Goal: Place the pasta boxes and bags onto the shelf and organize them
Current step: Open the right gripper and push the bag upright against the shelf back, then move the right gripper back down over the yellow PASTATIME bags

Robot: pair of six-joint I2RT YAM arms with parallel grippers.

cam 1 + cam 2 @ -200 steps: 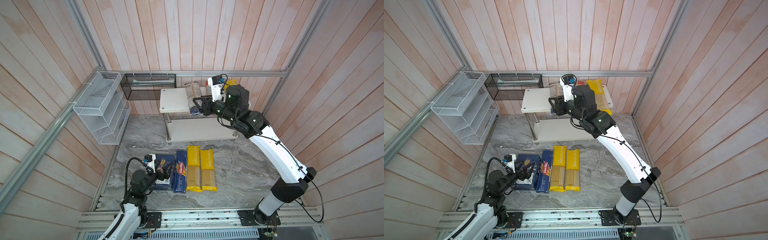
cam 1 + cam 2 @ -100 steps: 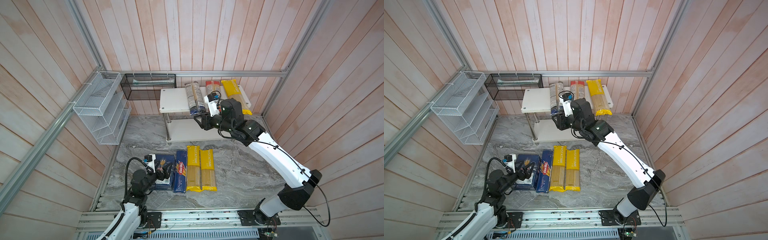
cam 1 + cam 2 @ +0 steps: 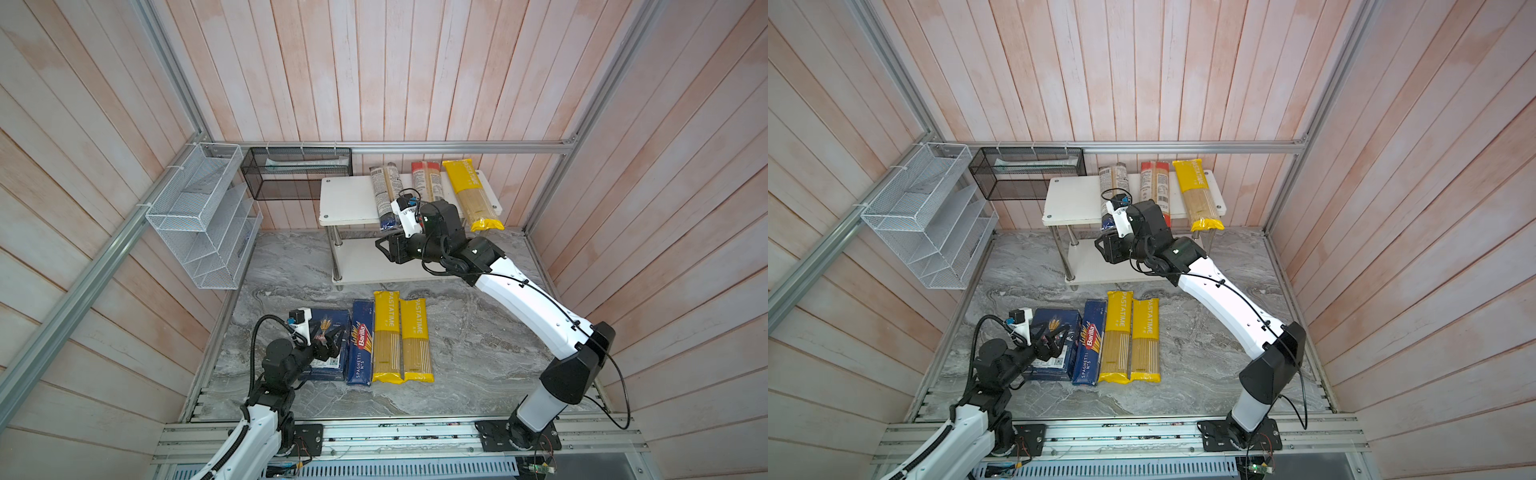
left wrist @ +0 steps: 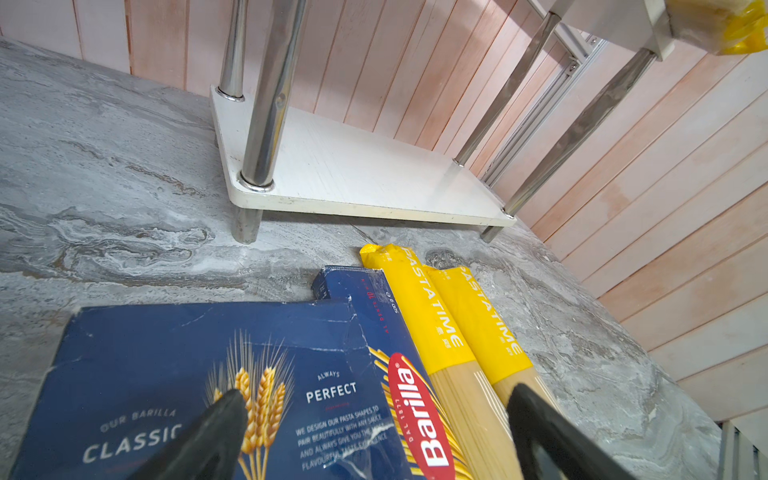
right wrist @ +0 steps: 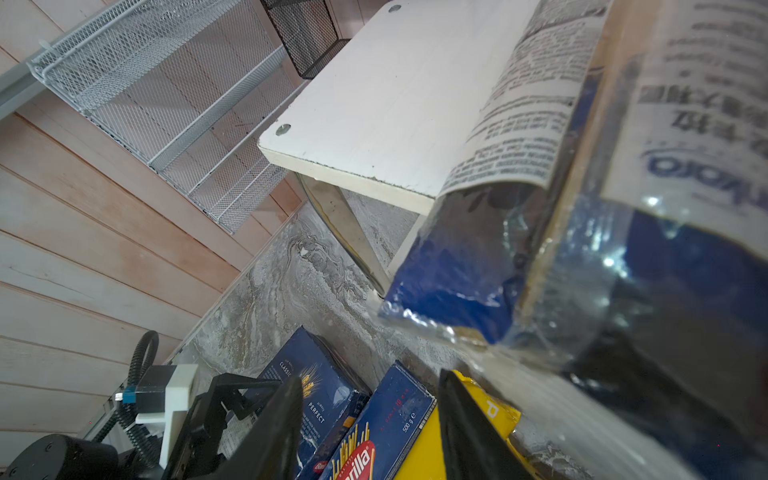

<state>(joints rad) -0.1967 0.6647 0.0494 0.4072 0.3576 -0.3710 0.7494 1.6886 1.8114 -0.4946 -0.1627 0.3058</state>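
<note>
The right gripper (image 3: 381,249) has backed off the shelf (image 3: 349,199) to mid-frame, jaws apart, empty. Three bags (image 3: 426,183) lie atop it, upper centre. The left gripper (image 3: 332,341), jaws spread, hovers over the wide box (image 3: 338,318), lower left.

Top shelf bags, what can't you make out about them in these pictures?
- Red bag: near end mostly hidden behind the right arm in both top views.
- Dark blue bag: in the right wrist view, label print blurred, the rest cut off by the frame edge.
- Yellow bag: in the left wrist view, only one end shows, at the frame's corner.
</note>
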